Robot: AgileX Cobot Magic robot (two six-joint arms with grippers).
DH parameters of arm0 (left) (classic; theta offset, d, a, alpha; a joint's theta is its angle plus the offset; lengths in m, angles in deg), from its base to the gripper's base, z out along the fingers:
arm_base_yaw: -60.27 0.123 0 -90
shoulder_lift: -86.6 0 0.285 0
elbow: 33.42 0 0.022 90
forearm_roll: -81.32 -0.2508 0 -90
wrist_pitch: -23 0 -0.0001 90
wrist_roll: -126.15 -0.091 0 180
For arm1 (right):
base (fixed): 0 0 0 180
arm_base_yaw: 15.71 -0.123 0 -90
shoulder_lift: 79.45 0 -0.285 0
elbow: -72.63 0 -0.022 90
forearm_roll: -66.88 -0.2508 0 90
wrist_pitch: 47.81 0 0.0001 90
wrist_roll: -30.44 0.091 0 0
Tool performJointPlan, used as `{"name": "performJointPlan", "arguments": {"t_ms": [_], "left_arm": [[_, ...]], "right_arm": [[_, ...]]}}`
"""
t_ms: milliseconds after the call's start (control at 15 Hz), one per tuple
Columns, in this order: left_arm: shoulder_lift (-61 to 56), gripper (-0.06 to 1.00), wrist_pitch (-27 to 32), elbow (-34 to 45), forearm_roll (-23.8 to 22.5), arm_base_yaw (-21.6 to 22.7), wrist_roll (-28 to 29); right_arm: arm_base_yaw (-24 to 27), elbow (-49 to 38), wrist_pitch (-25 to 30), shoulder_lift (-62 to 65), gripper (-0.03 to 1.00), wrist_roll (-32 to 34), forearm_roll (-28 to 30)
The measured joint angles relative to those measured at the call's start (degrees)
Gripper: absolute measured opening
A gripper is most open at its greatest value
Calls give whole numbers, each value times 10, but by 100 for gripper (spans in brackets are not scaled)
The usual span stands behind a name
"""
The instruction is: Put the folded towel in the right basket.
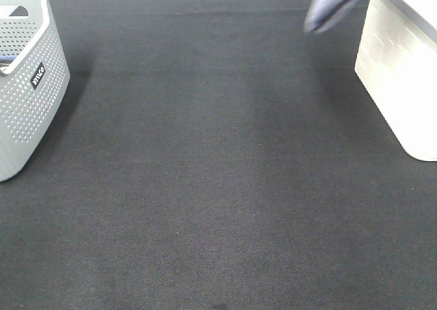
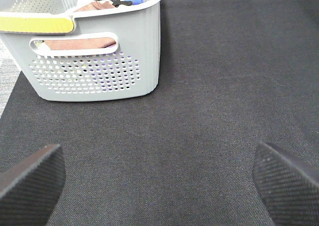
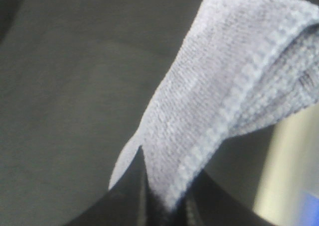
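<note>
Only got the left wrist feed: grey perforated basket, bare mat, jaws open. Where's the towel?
Observer: In the right gripper. The right wrist view shows its jaws shut on the folded towel.
Operator: Over the right basket yet?
Observer: Not quite. In exterior high, the folded towel hangs in the air by the left wall of the right basket, mostly above the mat.
Operator: Which one is the right basket?
Observer: The plain white one with smooth sides and no holes, at the right edge of exterior high.
</note>
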Motion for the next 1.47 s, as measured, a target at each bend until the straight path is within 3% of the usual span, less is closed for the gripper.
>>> {"name": "performJointPlan", "arguments": {"t_ms": [200, 267, 467, 867, 1000, 1200, 1467], "left_arm": [[0, 97, 0, 0, 0, 0, 0], [0, 97, 0, 0, 0, 0, 0], [0, 97, 0, 0, 0, 0, 0], [0, 97, 0, 0, 0, 0, 0], [0, 97, 0, 0, 0, 0, 0], [0, 97, 0, 0, 0, 0, 0], [0, 97, 0, 0, 0, 0, 0]], "right_arm": [[87, 0, 11, 35, 9, 3, 0], [87, 0, 11, 35, 9, 3, 0], [160, 0, 12, 34, 9, 15, 2], [185, -1, 12, -52, 11, 26, 19], [185, -2, 12, -71, 25, 39, 33], [185, -2, 12, -77, 60, 46, 45], [185, -3, 12, -69, 69, 60, 36]]}}
